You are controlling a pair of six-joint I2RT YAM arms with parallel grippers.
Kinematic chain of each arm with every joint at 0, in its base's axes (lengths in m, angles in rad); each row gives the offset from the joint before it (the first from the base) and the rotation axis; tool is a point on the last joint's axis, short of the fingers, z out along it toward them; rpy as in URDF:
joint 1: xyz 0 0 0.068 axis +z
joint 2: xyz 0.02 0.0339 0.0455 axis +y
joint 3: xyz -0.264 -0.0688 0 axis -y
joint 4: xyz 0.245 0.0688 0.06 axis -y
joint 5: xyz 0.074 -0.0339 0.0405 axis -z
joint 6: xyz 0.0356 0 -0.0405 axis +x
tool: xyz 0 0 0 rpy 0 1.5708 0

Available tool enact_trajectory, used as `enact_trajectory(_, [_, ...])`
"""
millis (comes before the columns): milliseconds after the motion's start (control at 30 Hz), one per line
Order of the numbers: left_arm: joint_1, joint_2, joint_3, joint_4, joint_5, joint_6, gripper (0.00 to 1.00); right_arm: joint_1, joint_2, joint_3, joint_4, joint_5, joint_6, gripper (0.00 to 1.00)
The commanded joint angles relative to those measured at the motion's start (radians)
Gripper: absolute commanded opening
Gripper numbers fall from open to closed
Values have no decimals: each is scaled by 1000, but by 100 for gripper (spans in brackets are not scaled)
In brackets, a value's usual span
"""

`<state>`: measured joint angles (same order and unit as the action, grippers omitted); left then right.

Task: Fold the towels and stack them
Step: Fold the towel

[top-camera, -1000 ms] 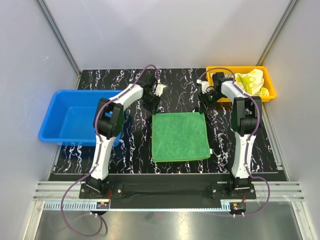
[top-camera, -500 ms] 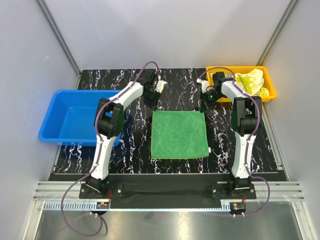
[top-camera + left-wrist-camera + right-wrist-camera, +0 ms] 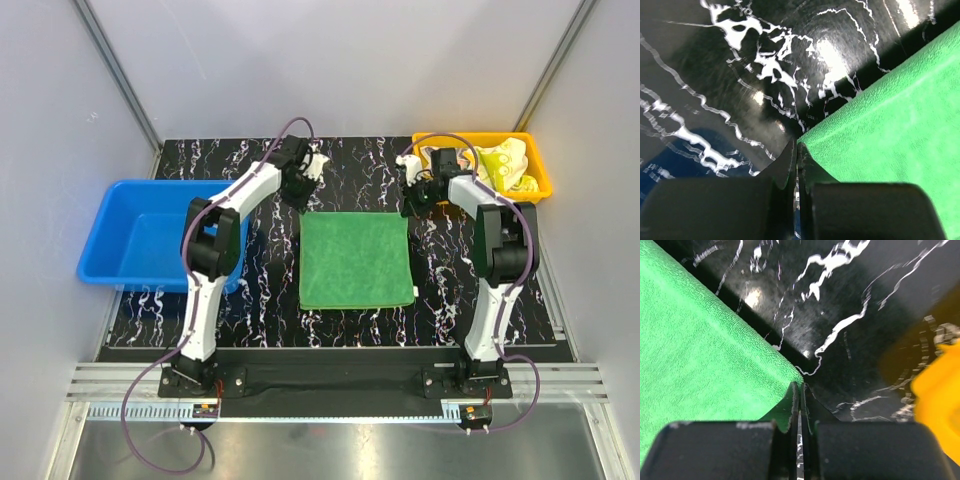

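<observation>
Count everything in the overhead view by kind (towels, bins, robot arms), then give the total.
Towels: 3 (green towel, pale yellow towel, white-grey patterned towel)
Bins: 2 (blue bin, yellow bin)
Robot arms: 2 (left arm, right arm)
Total: 7

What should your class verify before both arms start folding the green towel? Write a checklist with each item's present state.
1. Left gripper shut on green towel at its far left corner: ok.
2. Right gripper shut on its far right corner: ok.
3. Towel lying flat on the table: no, far edge lifted.
4. Each pinch catches every layer: cannot tell.
5. Yellow towel inside orange bin, clear of the fold path: ok.
</observation>
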<state>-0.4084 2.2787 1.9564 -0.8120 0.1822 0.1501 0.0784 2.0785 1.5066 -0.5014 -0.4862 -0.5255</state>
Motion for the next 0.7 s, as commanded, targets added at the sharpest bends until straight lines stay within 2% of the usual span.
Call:
enact_trajectory(0, [17, -126, -27, 59, -52, 17, 0, -5, -123, -55, 191, 57, -56, 0])
enact_trajectory(167, [17, -221, -118, 111, -35, -1, 0, -3, -205, -115, 212, 25, -108, 0])
enact_trajectory(500, [-16, -375, -303, 132, -59, -6, 0, -2, -507, -509, 437, -28, -228, 0])
enact_trajectory(667, [-59, -495, -435, 175, -81, -33, 0, 7, -604, -601, 446, -5, -215, 0])
